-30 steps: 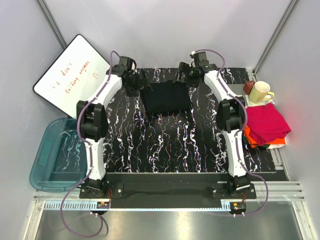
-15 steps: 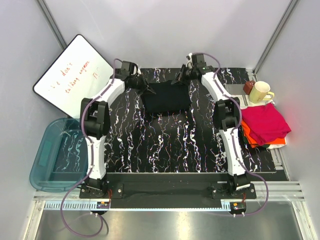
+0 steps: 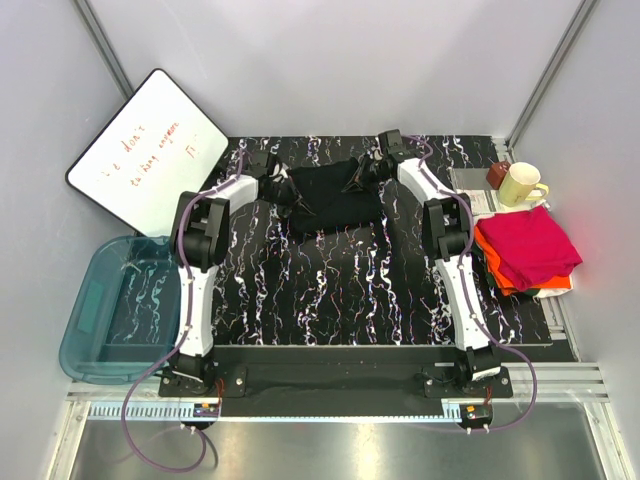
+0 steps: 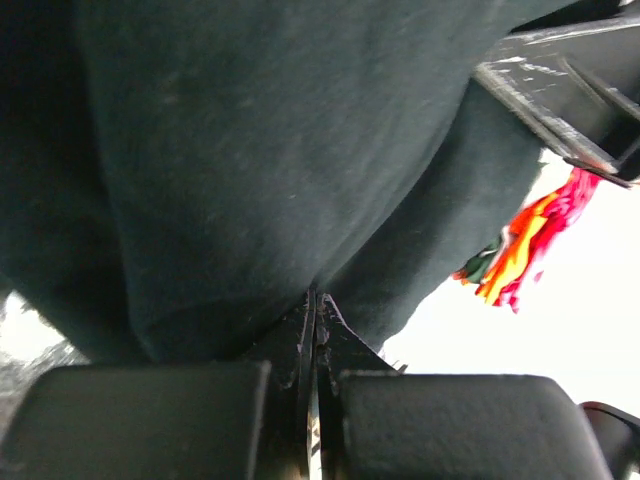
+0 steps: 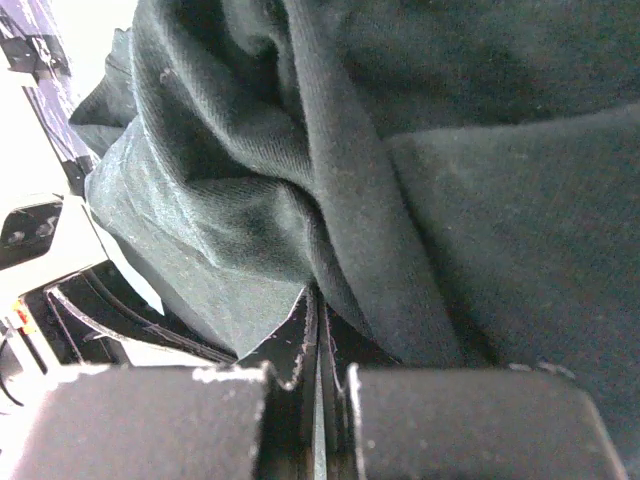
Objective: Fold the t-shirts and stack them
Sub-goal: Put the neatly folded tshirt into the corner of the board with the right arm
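The marbled black table (image 3: 340, 300) filled most of the cell. The black t-shirt (image 3: 335, 200) lay on it toward twelve o'clock as a partly folded block, its far edge rumpled and raised off the surface. Well apart from it, at three o'clock, the pink t-shirt (image 3: 530, 245) sat folded on top of an orange piece (image 3: 497, 272), with a cream mug (image 3: 522, 183) just beyond that pile at about twelve o'clock from it. The left gripper (image 3: 283, 186) was over the near left part of the black t-shirt and the right gripper (image 3: 362, 172) near its middle. From each wrist camera I could see the jaws pressed together to a hairline, with dark cloth bunched and caught right at the tips. To my eye this was the middle of a fold, with both grippers shut on cloth in from the far corners and already moved toward six o'clock. I judged that the next move called for both arms to set the cloth down and open. They would need to lay it flat before letting go, or the cloth would sag and crease.
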